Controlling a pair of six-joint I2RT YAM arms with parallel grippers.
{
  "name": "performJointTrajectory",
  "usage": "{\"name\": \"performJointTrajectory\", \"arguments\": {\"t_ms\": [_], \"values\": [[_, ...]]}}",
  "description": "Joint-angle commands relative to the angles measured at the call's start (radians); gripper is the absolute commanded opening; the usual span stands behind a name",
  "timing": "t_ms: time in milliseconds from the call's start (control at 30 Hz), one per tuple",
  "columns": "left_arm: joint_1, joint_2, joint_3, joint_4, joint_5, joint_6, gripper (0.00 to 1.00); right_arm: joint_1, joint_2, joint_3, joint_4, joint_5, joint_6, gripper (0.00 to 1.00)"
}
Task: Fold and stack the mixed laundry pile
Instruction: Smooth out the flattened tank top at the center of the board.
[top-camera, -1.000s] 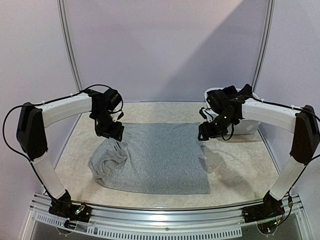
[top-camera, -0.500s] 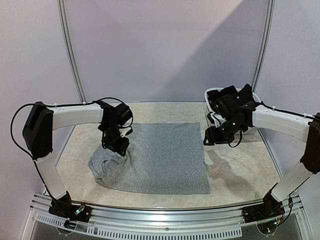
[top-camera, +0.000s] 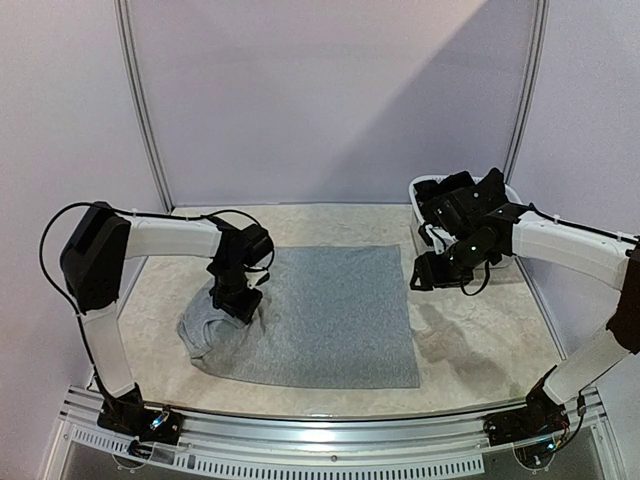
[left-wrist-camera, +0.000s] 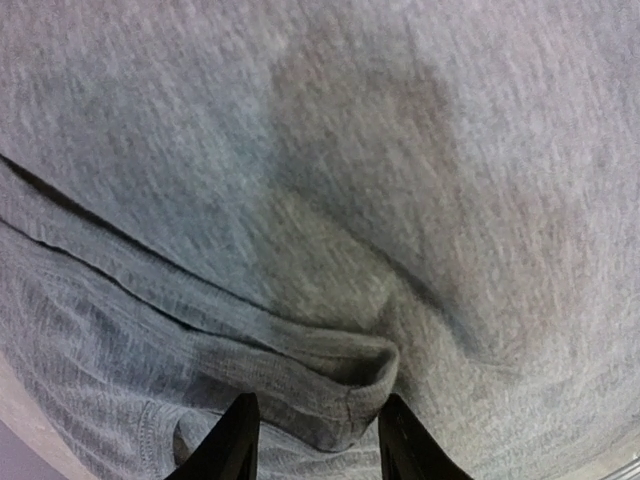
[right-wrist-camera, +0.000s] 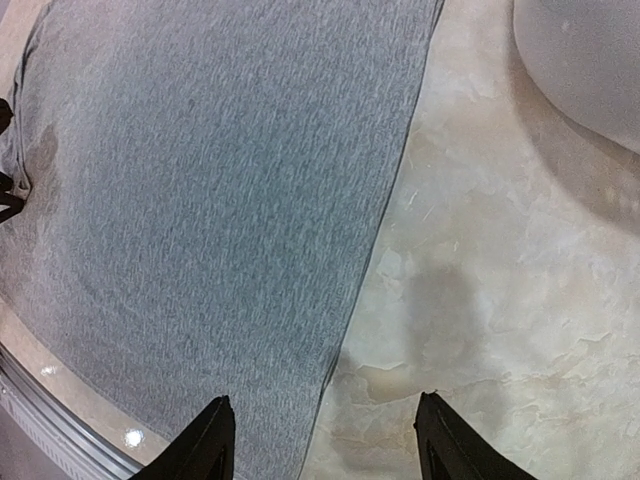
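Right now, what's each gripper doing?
Left gripper: straddling a fold of the grey top; grip cannot be told.
Right gripper: open, holding nothing.

1 grey top (top-camera: 320, 315), 1 white basket (right-wrist-camera: 585, 60), 2 arms (top-camera: 170, 238) (top-camera: 560, 240).

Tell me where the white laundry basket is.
Top view: the white basket stands far right, behind the right gripper, right of the grey top.

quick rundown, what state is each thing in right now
grey top, spread flat on the table, left edge bunched up
left claw, down on that bunched edge, straddling a fold, grip unclear
right claw, open, empty, above the top's right edge
basket, upright at the far right, dark clothes visible in it
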Motion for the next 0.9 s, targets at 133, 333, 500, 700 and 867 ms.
{"name": "performJointTrajectory", "arguments": {"t_ms": [133,333,500,700,867], "values": [[-0.019,0.032,-0.023,0.088,-0.012,0.012,0.15,0.0,-0.037,-0.014,-0.03,0.026,0.019,0.61],[-0.016,-0.061,-0.018,0.054,-0.086,0.014,0.0,0.0,-0.041,-0.01,-0.038,0.031,0.02,0.61],[0.037,-0.16,-0.004,-0.002,-0.161,0.034,0.0,0.001,-0.034,-0.002,-0.038,0.028,0.023,0.61],[0.158,-0.229,0.066,-0.072,-0.116,0.091,0.0,0.001,-0.013,0.015,-0.039,0.012,0.018,0.61],[0.174,-0.217,0.058,-0.067,0.018,0.132,0.11,0.01,0.016,0.029,-0.027,-0.028,0.002,0.61]]}}
